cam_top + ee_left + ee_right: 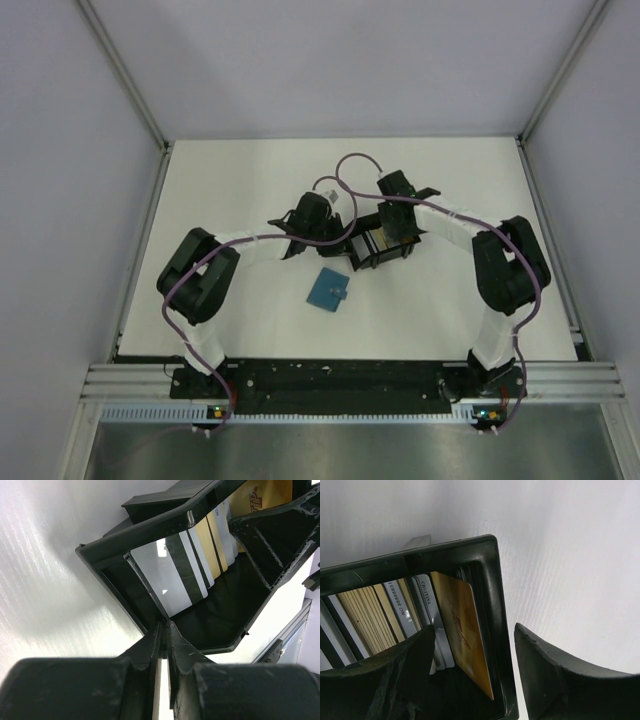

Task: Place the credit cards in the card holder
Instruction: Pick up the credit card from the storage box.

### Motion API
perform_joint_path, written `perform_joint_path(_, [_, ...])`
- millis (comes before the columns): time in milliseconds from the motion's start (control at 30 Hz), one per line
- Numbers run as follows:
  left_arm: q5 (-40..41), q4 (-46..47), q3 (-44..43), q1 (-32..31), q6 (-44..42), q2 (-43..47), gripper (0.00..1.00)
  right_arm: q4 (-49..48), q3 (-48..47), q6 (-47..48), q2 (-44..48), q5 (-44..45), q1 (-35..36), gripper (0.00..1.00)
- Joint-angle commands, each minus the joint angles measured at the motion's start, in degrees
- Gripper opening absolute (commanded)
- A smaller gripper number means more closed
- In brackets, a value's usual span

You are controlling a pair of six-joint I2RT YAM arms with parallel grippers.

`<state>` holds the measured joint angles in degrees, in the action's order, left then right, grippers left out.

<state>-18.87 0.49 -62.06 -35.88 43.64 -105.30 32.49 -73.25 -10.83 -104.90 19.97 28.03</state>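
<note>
Several credit cards (200, 555), silver, white and gold, stand on edge in a black tray (364, 258). My left gripper (166, 625) is at the tray's near corner, shut on the lower corner of the end silver-white card (160, 580). My right gripper (472, 629) is open at the tray's other end. One of its fingers (405, 670) is among the cards and the other (555, 675) is outside the tray wall (492, 605), with an orange-gold card (462, 630) between them. The teal card holder (328, 288) lies folded on the table in front of the tray.
Both wrists crowd over the tray (150, 530) at mid-table. Purple cables (350, 170) loop above the arms. Metal frame rails (140, 110) border the white table on both sides. The right gripper's finger (270, 540) shows inside the tray in the left wrist view.
</note>
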Motion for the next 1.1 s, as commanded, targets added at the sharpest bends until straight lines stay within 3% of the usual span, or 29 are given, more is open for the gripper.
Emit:
perform_joint_path(0, [0.41,2.32,0.45,-0.25,0.22,0.71,0.10,-0.06,-2.95,0.98,1.10,5.51,0.88,0.61])
perform_joint_path(100, [1.29,1.71,0.54,-0.33,0.13,0.71,0.09,-0.06,-3.21,1.34,1.63,7.19,0.89,0.44])
perform_joint_path(167, [1.47,1.36,0.54,-0.24,0.05,0.71,0.08,-0.15,-3.04,1.16,2.16,6.93,0.97,0.39])
perform_joint_path(667, [1.65,0.91,0.72,-0.24,-0.66,0.44,0.06,-0.59,-3.21,1.25,5.50,8.60,1.32,0.31])
perform_joint_path(1067, [-2.57,4.16,0.28,-0.25,-0.92,0.35,0.00,-0.32,-3.04,3.01,2.78,9.30,1.32,0.37])
